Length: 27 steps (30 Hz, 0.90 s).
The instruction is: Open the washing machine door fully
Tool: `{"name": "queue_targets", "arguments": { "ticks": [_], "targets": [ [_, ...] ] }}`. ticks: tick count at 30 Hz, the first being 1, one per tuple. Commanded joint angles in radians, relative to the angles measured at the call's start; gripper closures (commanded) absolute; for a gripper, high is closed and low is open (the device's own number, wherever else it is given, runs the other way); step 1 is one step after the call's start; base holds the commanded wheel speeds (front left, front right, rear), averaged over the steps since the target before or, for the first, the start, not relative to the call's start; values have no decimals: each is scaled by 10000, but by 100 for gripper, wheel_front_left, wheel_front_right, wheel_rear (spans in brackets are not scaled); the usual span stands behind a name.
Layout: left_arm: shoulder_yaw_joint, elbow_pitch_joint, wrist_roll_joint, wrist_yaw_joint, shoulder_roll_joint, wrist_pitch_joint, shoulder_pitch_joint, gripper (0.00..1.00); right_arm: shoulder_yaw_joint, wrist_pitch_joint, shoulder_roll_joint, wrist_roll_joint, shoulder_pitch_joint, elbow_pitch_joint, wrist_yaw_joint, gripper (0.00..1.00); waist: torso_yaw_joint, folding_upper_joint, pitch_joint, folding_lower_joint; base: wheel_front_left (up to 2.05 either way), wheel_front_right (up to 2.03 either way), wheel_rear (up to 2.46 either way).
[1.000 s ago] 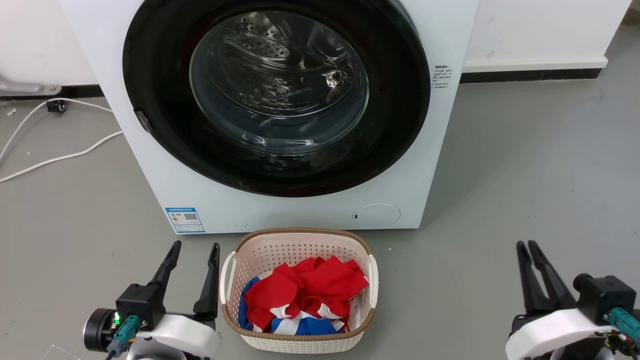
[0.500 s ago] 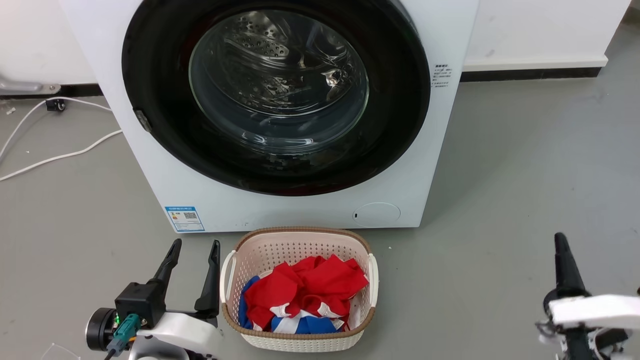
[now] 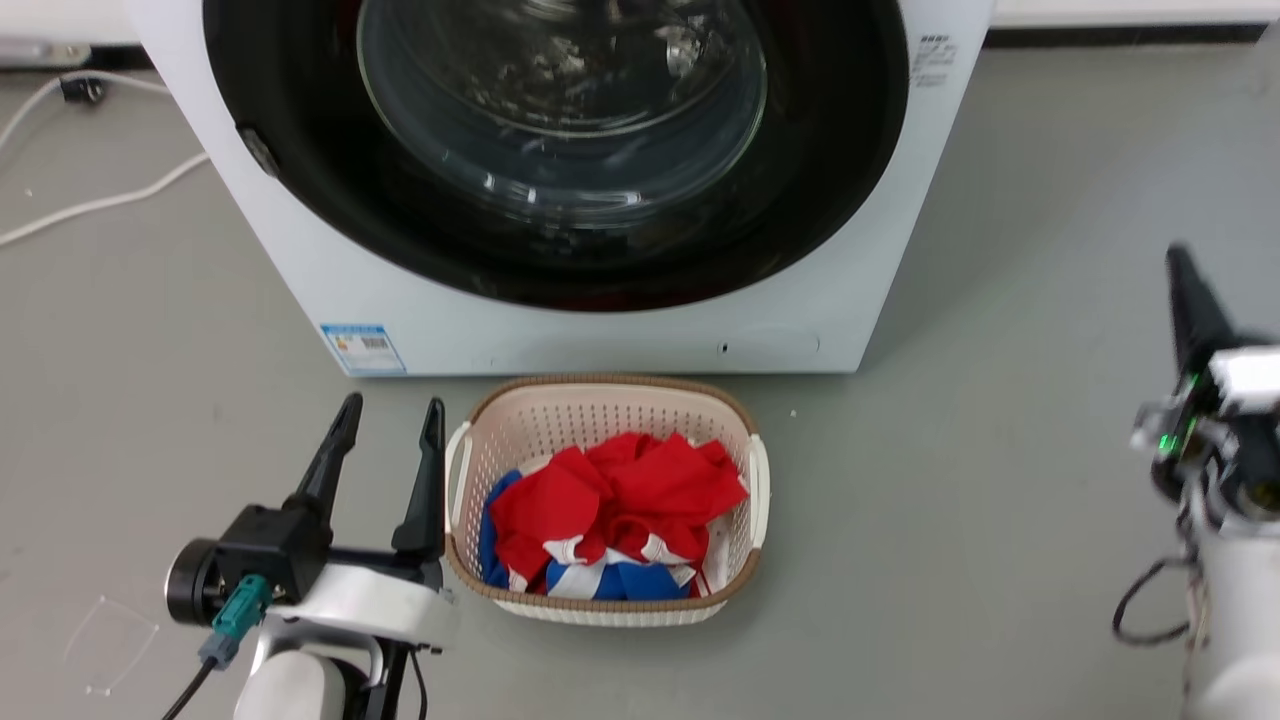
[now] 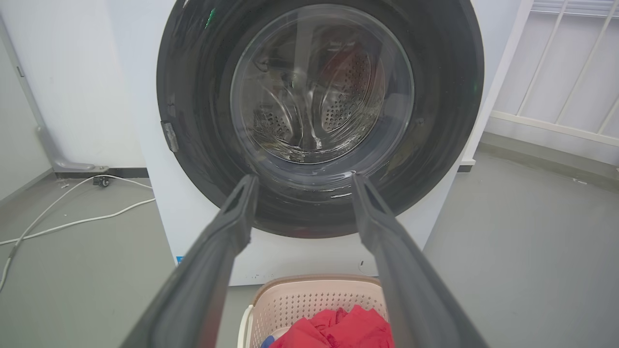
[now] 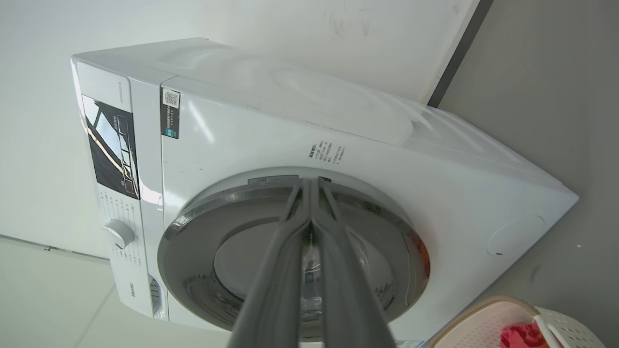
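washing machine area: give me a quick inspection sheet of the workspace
surface: smooth grey floor
job's things: white boxy washing machine; its large round glossy black door looks shut against the front
clutter: cream perforated plastic basket holding red, blue and white clothes, right in front of the machine
grippers: left gripper open, empty, beside the basket; right gripper shut, empty, aimed toward the door
cables: white cable on the floor left of the machine
surroundings: white wall, dark skirting, white railing
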Motion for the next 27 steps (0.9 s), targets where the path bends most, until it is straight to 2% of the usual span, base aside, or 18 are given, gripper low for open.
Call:
{"name": "queue_targets", "arguments": {
  "ticks": [1, 7, 11, 14, 18, 27],
  "targets": [
    [-10, -86, 0, -32, -7, -26, -216, 0, -140, 148, -111, 128, -514, 217, 3, 100, 107, 0, 480, 0, 0, 0, 0],
    [-159, -391, -50, -135, -57, -26, -780, 0, -452, 1120, -740, 191, -3028, 1770, 3, 100, 367, 0, 1419, 0, 0, 0, 0],
    [-183, -683, -57, -161, -41, -26, -1162, 0, -227, 1875, -1214, -281, -4672, 2692, 4, 100, 454, 0, 2044, 0, 0, 0, 0],
    [-261, -815, -59, -189, -60, -26, -1377, 0, -61, 2426, -1335, -595, -5738, 3318, 4, 100, 571, 0, 2343, 0, 0, 0, 0],
    [-348, -932, -55, -209, -3, -26, -1625, 0, 344, 3123, -1433, -1235, -7026, 4074, 4, 100, 643, 0, 2699, 0, 0, 0, 0],
    [-580, -972, -39, -216, 120, -26, -1964, 0, 990, 3848, -1109, -2478, -8923, 5269, 4, 100, 840, 0, 3249, 0, 0, 0, 0]
  ]
}}
